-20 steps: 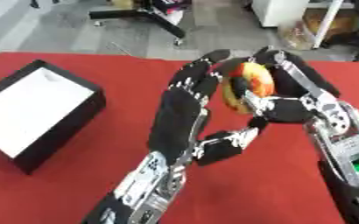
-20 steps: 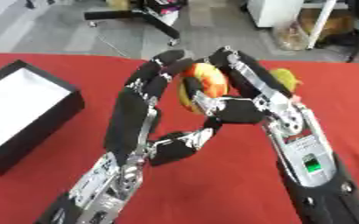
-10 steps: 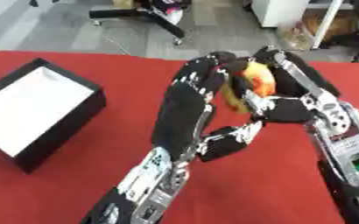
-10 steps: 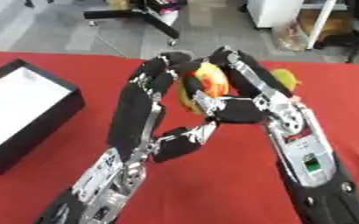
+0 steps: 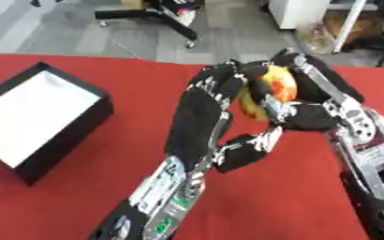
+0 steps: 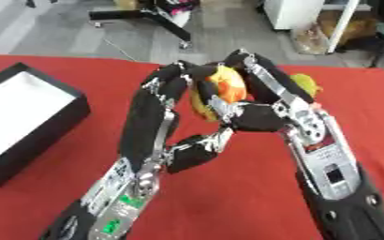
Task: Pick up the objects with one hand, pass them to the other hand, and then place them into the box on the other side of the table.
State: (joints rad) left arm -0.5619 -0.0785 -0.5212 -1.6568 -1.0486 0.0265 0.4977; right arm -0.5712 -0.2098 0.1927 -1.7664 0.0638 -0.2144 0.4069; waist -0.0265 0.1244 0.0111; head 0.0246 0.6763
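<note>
**Both hands meet on the orange object**

Above the red table (image 5: 80, 187), our left hand (image 5: 208, 108) and right hand (image 5: 310, 110) curl their fingers together around an orange-yellow object (image 6: 224, 86), held mid-air. Farther left sits the black box (image 5: 40, 117), white inside.

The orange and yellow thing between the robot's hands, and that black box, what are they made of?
The orange and yellow thing looks soft, maybe plush or foam: matte, rounded, no shine, though I can't be sure. The box seems stiff cardboard: flat matte black walls, sharp corners, plain white inside. Left hand and right hand both curl around the soft thing.
</note>
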